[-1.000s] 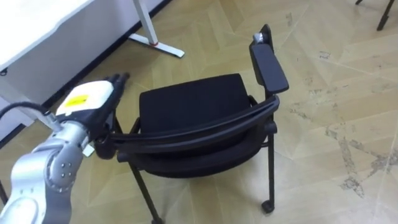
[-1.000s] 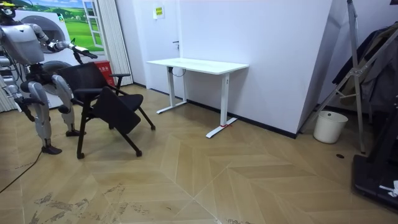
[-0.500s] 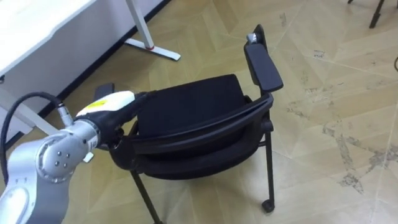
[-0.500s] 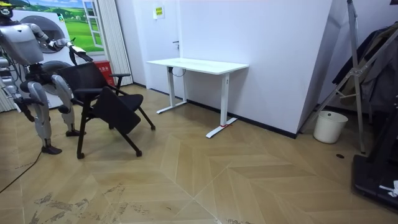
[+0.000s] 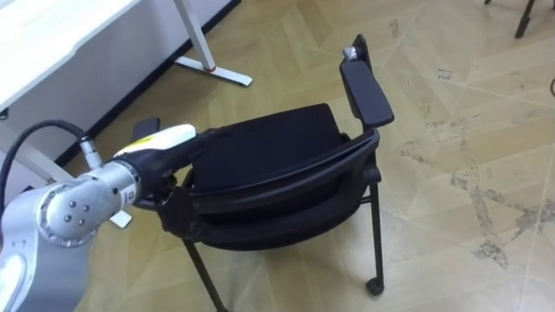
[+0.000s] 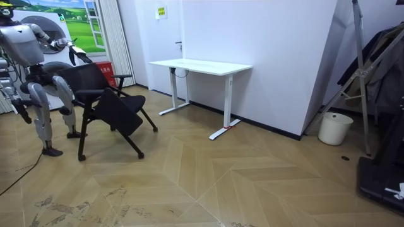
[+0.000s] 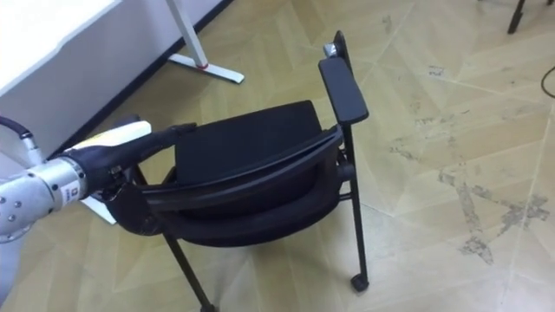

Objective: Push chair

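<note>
A black chair with a curved backrest stands right before me, its seat facing away. Its right armrest sticks up at the far side. My left hand lies along the chair's left side where the armrest is, fingers straight and pointing over the seat edge; it is open. The same hand partly hides the left armrest. In the room view I stand behind the chair with my left hand stretched to it, and my right hand hangs low by my side.
A white desk stands to the left, its foot on the wooden floor just beyond the chair. In the room view the desk is against the white wall, with a white bin and a rack further right.
My left hand has turned from back-up with raised fingers to edge-on and has slid to the right over the chair's left side. The chair has barely shifted.
</note>
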Controlling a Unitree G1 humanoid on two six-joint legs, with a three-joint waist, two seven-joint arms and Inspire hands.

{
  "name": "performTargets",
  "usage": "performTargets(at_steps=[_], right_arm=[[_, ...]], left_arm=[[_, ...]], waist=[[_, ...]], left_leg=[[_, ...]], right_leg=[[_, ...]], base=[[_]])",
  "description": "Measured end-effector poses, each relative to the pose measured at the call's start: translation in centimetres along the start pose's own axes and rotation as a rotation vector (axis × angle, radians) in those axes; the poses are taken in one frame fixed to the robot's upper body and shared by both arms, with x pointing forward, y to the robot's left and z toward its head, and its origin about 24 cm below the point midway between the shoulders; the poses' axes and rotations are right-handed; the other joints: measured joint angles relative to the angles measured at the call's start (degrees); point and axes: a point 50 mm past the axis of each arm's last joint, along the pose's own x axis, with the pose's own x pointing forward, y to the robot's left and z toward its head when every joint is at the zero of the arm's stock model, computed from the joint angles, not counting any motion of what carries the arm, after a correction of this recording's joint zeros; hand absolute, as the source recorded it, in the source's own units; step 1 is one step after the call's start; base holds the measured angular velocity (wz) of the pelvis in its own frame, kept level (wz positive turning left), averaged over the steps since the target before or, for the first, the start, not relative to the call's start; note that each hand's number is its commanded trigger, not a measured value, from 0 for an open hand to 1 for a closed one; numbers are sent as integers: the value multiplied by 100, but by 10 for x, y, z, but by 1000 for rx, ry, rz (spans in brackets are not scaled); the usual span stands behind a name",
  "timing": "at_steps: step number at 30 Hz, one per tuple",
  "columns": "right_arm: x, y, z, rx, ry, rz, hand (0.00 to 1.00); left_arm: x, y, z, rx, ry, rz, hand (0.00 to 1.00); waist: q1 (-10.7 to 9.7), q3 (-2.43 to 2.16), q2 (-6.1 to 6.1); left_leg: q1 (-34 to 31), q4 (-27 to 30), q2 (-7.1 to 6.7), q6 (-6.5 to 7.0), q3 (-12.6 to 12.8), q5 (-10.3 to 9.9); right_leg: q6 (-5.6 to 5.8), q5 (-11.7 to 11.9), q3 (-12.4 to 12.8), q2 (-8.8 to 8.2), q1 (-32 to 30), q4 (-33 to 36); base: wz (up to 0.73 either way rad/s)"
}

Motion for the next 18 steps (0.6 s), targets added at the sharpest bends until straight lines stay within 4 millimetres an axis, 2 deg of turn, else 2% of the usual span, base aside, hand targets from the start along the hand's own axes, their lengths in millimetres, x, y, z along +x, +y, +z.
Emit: performTargets(at_steps=[4, 7, 10, 11, 14, 15, 17, 18], right_arm=[[0, 0, 1, -1, -3, -5, 0], [0, 3, 6, -6, -25, 0, 0], [0, 5, 8, -5, -34, -5, 0], [1, 6, 8, -16, -32, -7, 0], [0, 3, 3, -33, -13, -26, 0], [0, 4, 4, -35, -16, -24, 0], [0, 3, 6, -39, -31, -27, 0], [0, 1, 6, -45, -38, -37, 0]], left_arm=[[1, -1, -3, -3, 13, -6, 0], [9, -7, -17, -13, 89, -30, 0], [22, -21, -38, -84, 169, -73, 0], [28, -28, -44, -112, 188, -81, 0], [36, -26, -43, -103, 197, -27, 0], [38, -26, -45, -101, 208, -14, 0], [41, -29, -51, -101, 225, -5, 0], [43, -32, -55, -103, 239, 1, 0]], waist=[[-26, -3, 3], [-95, 2, -10], [-223, -2, -111], [-227, 0, -187], [-185, -14, -376], [-173, -34, -399], [-165, -37, -421], [-171, -54, -426]], left_leg=[[-6, 0, -1, 0, 7, 0], [9, -6, -1, 0, 26, 0], [72, -57, -3, 0, 47, 0], [78, -56, -3, 0, 51, 0], [96, -51, -3, 0, 95, 0], [108, -49, -2, 0, 109, 0], [152, -54, 0, 0, 189, 0], [174, -56, 2, 0, 219, 0]], right_leg=[[-6, -12, 47, -4, -65, 78], [-9, -16, 93, -2, -74, 86], [-7, -22, 92, 0, -43, 82], [-6, -22, 92, 0, -35, 83], [-6, -22, 118, 0, -27, 82], [-6, -21, 138, 0, -23, 80], [-6, -21, 191, 4, 3, 72], [-6, -21, 208, 5, 15, 74]], base=[[-6], [-8], [0], [0], [-2], [-8], [-11], [-11]])
